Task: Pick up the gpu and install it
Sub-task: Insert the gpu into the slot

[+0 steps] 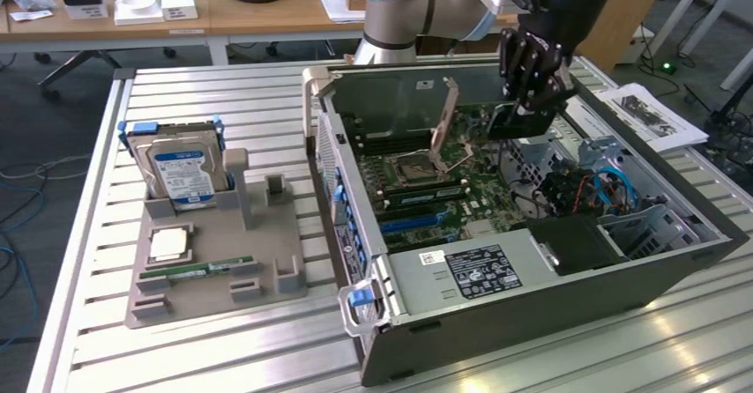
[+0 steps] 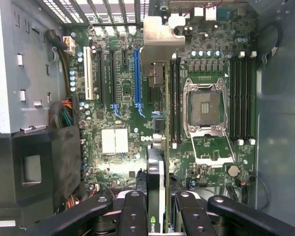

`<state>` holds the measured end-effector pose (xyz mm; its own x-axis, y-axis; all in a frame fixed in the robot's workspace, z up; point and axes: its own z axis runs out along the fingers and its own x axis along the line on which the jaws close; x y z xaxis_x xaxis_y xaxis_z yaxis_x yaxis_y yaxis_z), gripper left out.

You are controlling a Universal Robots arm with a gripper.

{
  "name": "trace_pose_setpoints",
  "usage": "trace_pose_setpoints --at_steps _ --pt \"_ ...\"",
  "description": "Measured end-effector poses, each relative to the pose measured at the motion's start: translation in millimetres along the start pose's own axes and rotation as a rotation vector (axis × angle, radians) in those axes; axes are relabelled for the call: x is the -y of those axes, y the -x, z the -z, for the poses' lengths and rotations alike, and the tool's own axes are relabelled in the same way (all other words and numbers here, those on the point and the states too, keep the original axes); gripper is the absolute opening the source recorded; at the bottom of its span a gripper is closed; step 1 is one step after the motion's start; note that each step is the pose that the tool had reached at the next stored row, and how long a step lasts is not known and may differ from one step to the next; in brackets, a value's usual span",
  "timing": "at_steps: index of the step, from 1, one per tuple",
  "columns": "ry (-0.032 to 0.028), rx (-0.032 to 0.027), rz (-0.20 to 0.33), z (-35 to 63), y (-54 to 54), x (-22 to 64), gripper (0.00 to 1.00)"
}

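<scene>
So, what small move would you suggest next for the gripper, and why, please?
Probably a slight sideways shift toward the long blue slot before lowering: the gripper holds the gpu edge-on above the motherboard, and in the wrist view its edge lies beside that slot, not over it.

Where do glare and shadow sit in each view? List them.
Exterior view: light glares off the slatted table at the exterior view's lower right; the computer case interior is unevenly lit. Wrist view: the gpu bracket and a motherboard patch wash out white; the black shroud lies dark.
</scene>
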<state>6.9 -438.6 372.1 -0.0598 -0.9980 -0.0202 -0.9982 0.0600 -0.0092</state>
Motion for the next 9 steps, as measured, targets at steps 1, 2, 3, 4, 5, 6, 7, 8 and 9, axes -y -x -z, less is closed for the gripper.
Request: trace_pose_setpoints --at_steps 1,2,3,4,5,6,7,8,9 --pt "0.0001 0.0001 0.001 -1.2 0.0 -0.3 0.27" --pt "0.0 0.0002 0.003 -2.5 -0.1 -0.6 0.27" --pt "0.0 0.0002 0.004 -3.6 -0.1 -0.9 0.27" --pt "0.0 0.0002 0.006 -4.6 -0.1 -1.1 0.27" --pt "0.0 0.0002 0.007 -5.6 -0.2 -1.3 0.27" --pt "0.0001 0.0002 0.009 -6.5 -0.2 -1.6 0.27" --pt "0.0001 0.0003 0.01 -7.5 -0.2 -1.8 0.27" --pt "0.0001 0.0003 0.011 -8.5 -0.3 -2.0 0.27" --pt "0.0001 0.0002 0.013 -9.5 -0.3 -2.3 0.27"
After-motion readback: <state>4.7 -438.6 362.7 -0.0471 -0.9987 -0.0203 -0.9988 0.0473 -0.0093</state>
